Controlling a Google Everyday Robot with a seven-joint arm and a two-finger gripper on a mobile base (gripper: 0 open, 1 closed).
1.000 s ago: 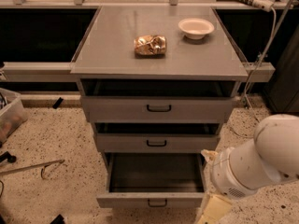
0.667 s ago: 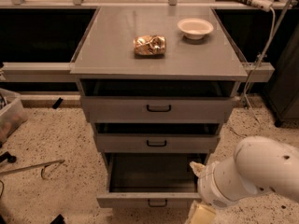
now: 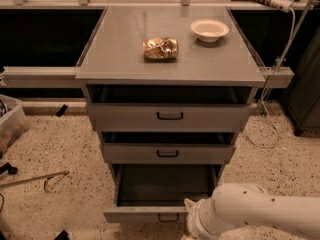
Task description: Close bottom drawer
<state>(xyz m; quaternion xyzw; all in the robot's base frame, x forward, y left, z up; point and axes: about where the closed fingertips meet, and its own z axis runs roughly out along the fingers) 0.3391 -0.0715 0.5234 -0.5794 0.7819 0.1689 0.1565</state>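
The bottom drawer (image 3: 150, 213) is a grey metal drawer pulled far out of the cabinet. Its dark inside looks empty. Its narrow front panel with a small black loop handle (image 3: 168, 218) sits at the lower edge of the camera view. My white arm (image 3: 250, 211) comes in from the lower right and reaches down just right of the handle. The gripper's end is visible at the bottom of the view. Above are the mid-sized drawer (image 3: 167, 153) and the widest drawer (image 3: 169, 116), each slightly open.
On the cabinet top (image 3: 125, 54) lie a crumpled gold snack bag (image 3: 160, 48) and a white bowl (image 3: 209, 30). A clear plastic bin (image 3: 10, 124) stands at the left on the speckled floor. A metal rod (image 3: 35, 180) lies on the floor. A white cable (image 3: 272, 114) hangs at the right.
My arm has moved left and down across the lower right of the view, toward the bottom drawer's front. The drawers have not moved.
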